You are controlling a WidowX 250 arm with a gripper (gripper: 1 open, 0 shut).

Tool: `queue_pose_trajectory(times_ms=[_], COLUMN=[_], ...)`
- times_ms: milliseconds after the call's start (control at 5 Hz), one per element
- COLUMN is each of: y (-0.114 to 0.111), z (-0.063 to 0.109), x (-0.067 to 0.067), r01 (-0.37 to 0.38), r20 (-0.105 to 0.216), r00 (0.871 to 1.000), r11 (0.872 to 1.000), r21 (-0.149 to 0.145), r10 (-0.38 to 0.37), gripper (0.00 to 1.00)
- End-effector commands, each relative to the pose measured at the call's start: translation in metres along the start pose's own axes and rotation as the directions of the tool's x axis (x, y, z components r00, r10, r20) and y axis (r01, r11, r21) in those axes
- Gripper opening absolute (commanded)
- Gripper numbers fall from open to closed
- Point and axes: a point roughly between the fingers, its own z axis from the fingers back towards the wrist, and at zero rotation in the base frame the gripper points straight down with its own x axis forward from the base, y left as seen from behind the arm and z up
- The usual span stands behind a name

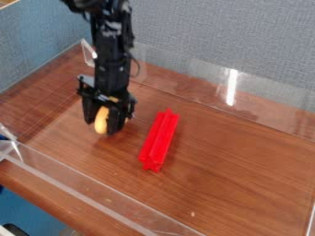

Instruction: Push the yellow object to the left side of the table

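Note:
The yellow object (101, 122), a small yellow-orange toy corn cob, sits between the black fingers of my gripper (106, 120), low over the table (222, 184) at centre left. The gripper points almost straight down and is shut on the cob, which shows at the left of the fingers. Whether the cob touches the wood I cannot tell. The arm rises up out of the top of the view.
A long red ridged bar (159, 139) lies on the wood just right of the gripper. Low clear acrylic walls (87, 198) edge the tabletop on all sides. A grey-blue backdrop stands behind.

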Motion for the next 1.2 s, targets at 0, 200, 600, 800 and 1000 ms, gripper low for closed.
queue_pose_trajectory(times_ms=[0,200,600,800,1000], y=[0.005,0.003,-0.001,0.002,0.004], z=[0.008,0.011,0.016,0.023,0.036], x=[0.010,0.009,0.007,0.003,-0.002], r01=[-0.005,0.002,0.014,0.001,-0.014], r20=[0.047,0.061,0.084,0.085,0.103], r00=[0.999,0.998,0.996,0.996,0.995], r11=[1.000,1.000,1.000,1.000,0.999], r21=[0.019,0.010,-0.012,-0.023,-0.031], r10=[0.004,-0.002,-0.013,0.001,0.017], gripper=[0.00,0.00,0.00,1.00,1.00])
